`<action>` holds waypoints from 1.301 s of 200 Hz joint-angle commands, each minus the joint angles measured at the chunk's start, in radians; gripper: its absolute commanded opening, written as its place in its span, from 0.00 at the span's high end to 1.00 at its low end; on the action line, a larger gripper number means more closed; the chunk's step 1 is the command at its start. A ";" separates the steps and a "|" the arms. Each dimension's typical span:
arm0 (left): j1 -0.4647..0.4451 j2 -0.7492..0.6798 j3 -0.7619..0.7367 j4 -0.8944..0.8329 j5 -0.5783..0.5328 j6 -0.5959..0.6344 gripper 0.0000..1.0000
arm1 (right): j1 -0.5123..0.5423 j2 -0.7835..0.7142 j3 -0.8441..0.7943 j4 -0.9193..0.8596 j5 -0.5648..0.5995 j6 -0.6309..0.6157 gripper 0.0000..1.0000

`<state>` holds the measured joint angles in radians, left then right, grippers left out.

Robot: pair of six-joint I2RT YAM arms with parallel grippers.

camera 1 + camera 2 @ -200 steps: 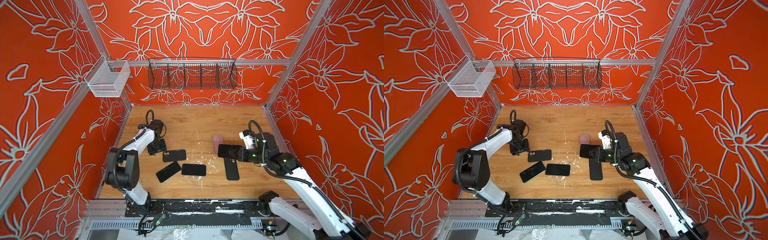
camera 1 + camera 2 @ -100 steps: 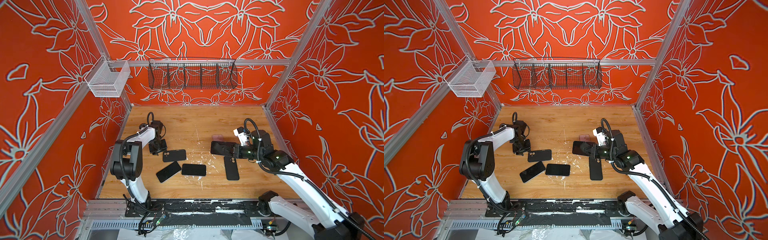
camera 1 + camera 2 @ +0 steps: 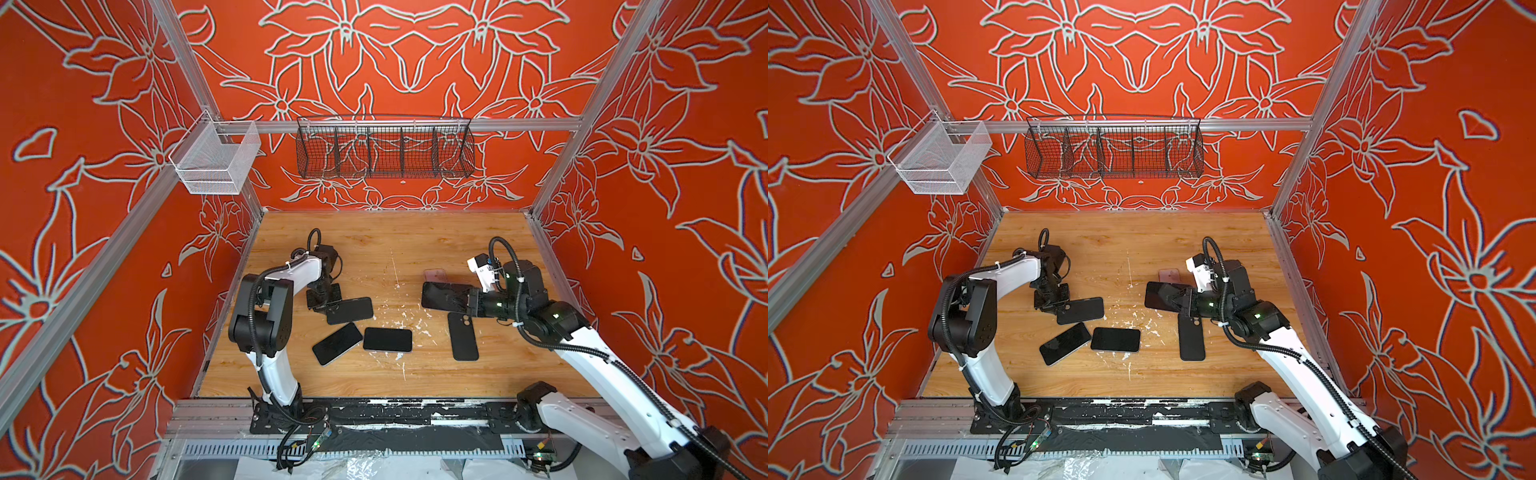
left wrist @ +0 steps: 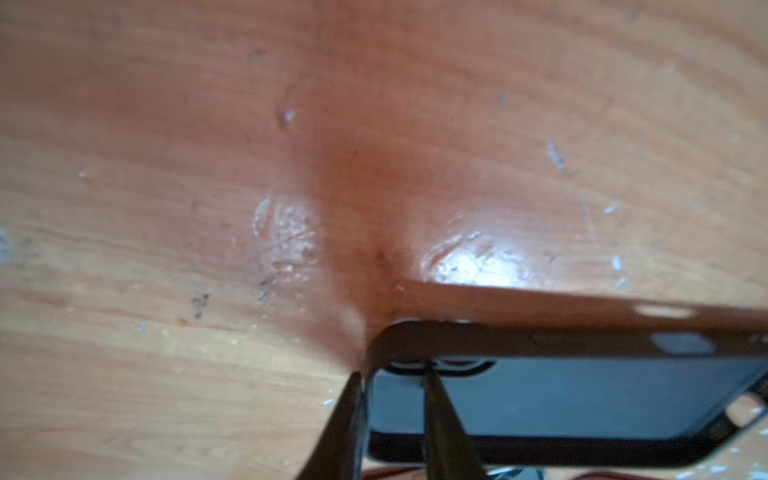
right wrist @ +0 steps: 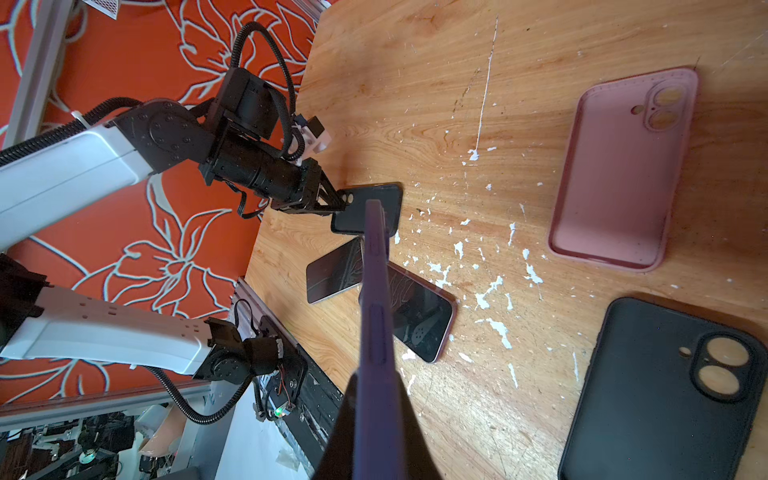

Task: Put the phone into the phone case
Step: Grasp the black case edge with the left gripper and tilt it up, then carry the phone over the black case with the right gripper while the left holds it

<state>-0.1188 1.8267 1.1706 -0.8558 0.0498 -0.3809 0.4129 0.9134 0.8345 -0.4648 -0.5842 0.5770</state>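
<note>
R gripper (image 3: 466, 300) clamps phone (image 3: 438, 296) — L gripper (image 4: 390, 372) straddles case (image 4: 561, 399) end wall, can't tell if clamped; pinch firm, keep case flat, bring phone square over it

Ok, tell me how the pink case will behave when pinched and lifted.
The pink case is an empty, thin-walled shell: probably light and likely to flex. Its matte finish suggests grippy rather than slippery. Lying flat, open side up, it should slide, not roll.

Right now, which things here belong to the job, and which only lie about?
Job: phone in right gripper; black case at left gripper.
Lying about: two loose phones; spare black case; pink case; two wall baskets.
</note>
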 commanded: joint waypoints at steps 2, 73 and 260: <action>-0.012 0.029 -0.014 0.001 0.009 0.001 0.84 | 0.006 -0.030 -0.010 0.045 -0.002 0.000 1.00; -0.066 0.003 0.013 0.044 0.035 -0.016 1.00 | 0.006 -0.033 -0.024 0.046 0.027 -0.002 1.00; -0.249 0.153 0.335 0.047 -0.005 0.008 0.91 | 0.006 0.442 0.173 0.133 -0.092 -0.072 1.00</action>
<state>-0.3660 1.9957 1.4773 -0.7956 0.0616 -0.3847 0.4145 1.2938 0.9287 -0.3710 -0.6147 0.5488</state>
